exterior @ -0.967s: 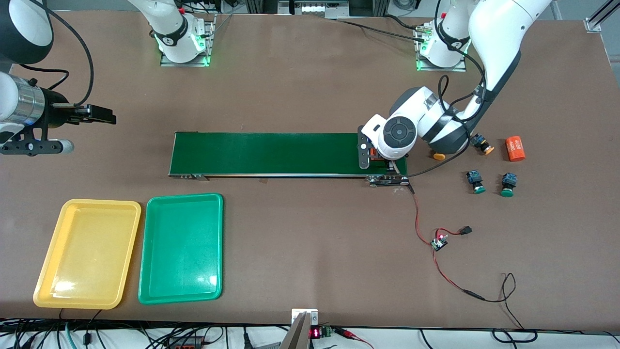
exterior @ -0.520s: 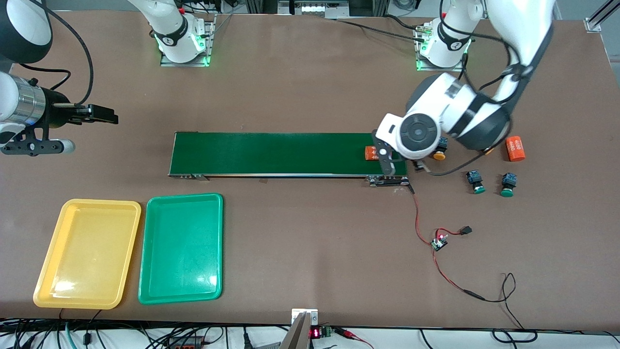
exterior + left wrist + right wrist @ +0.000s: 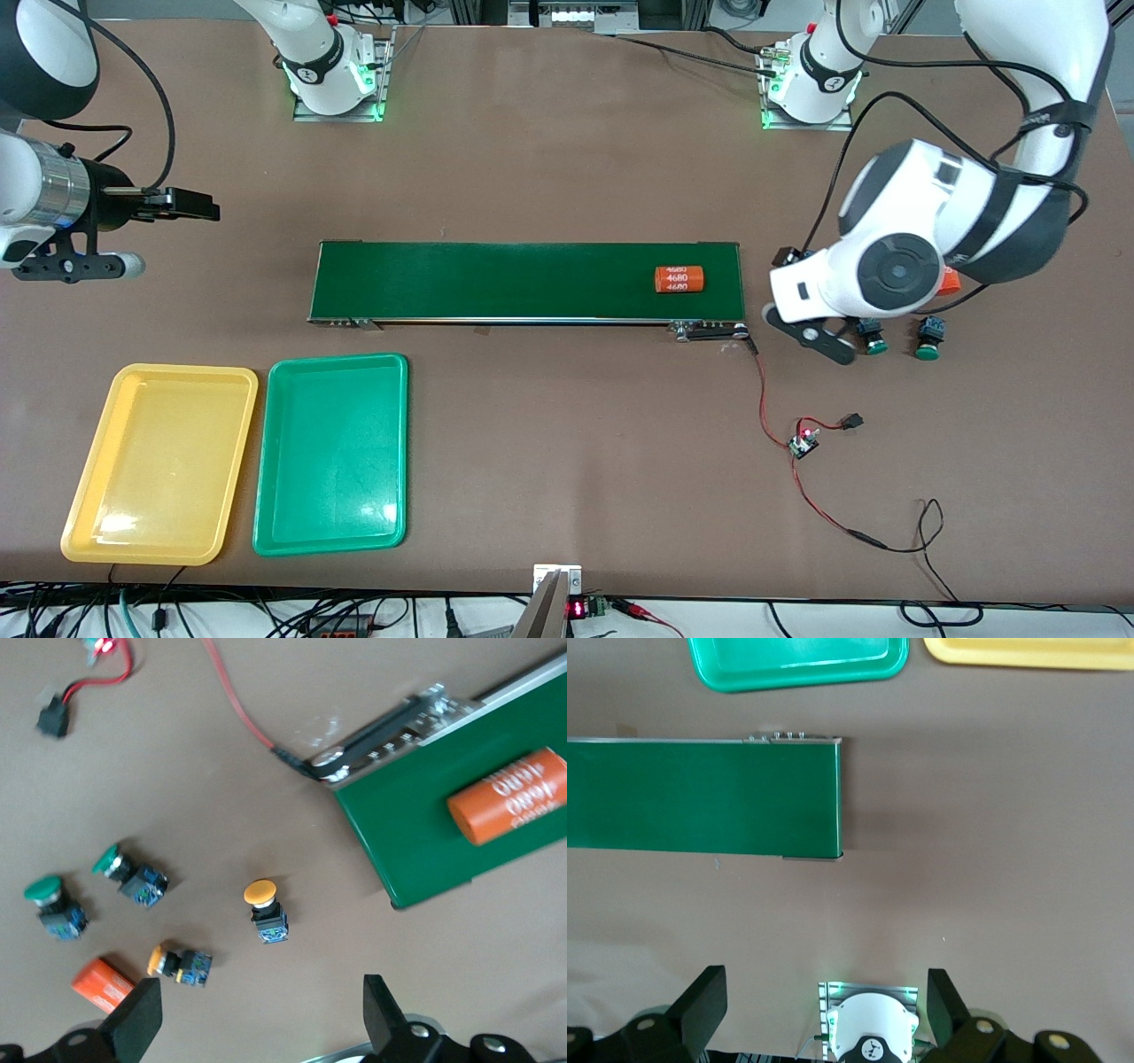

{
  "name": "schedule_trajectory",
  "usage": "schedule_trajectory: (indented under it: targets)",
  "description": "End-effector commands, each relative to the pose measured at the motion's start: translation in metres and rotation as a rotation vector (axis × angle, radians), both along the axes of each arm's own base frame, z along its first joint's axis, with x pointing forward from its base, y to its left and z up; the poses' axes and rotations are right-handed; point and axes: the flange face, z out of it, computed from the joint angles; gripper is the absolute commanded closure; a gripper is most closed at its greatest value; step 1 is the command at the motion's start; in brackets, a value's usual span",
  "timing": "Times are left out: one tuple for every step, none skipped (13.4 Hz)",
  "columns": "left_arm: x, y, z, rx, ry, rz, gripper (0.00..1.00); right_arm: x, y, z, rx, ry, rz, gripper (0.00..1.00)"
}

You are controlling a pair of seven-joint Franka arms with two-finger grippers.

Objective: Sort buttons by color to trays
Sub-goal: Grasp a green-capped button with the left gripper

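Two green-capped buttons [image 3: 873, 338] [image 3: 928, 342] lie on the table past the conveyor's end, toward the left arm's end. In the left wrist view they show [image 3: 51, 904] [image 3: 128, 877] beside two orange-yellow-capped buttons [image 3: 266, 908] [image 3: 180, 963]; the arm hides those two in the front view. My left gripper [image 3: 808, 306] [image 3: 259, 1023] hangs open and empty over the table next to these buttons. The yellow tray [image 3: 159, 465] and green tray [image 3: 330, 452] lie side by side, empty, toward the right arm's end. My right gripper [image 3: 199, 208] [image 3: 824, 1005] waits open and empty.
A long dark-green conveyor belt [image 3: 496, 279] crosses the middle, with an orange "4680" cylinder [image 3: 679, 279] on its end nearest the buttons. A second orange cylinder [image 3: 102, 983] lies by the buttons. A red wire with a small board [image 3: 804, 440] trails from the belt's corner.
My left gripper has left the belt's end and swung toward the buttons. The orange cylinder that it was over now lies uncovered on the belt. The right arm has barely moved.
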Motion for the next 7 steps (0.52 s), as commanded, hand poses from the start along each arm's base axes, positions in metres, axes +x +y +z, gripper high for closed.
schedule_trajectory:
  targets:
    - [0.027, 0.027, 0.0, -0.028, -0.009, 0.111, 0.0, -0.02, 0.0, -0.005, 0.011, 0.022, 0.009, 0.0]
    - [0.039, 0.038, -0.004, -0.038, -0.014, 0.136, 0.0, -0.026, -0.001, -0.008, 0.009, 0.011, 0.008, 0.0]
    - [0.047, 0.05, 0.0, -0.042, -0.028, 0.161, 0.0, -0.032, -0.001, -0.011, 0.006, 0.005, 0.007, 0.0]
    - [0.051, 0.066, -0.003, -0.026, -0.026, 0.186, 0.0, -0.042, -0.002, -0.016, 0.005, 0.003, 0.004, 0.0]
    - [0.053, 0.084, -0.006, -0.01, -0.02, 0.215, 0.0, -0.054, -0.002, -0.021, 0.003, -0.018, 0.001, 0.0]
    - [0.051, 0.092, -0.012, 0.002, -0.01, 0.22, 0.0, -0.067, -0.001, -0.027, 0.0, -0.047, -0.001, 0.0]
    - [0.047, 0.098, -0.025, 0.014, 0.003, 0.225, 0.0, -0.081, 0.001, -0.036, -0.003, -0.071, -0.001, 0.0]
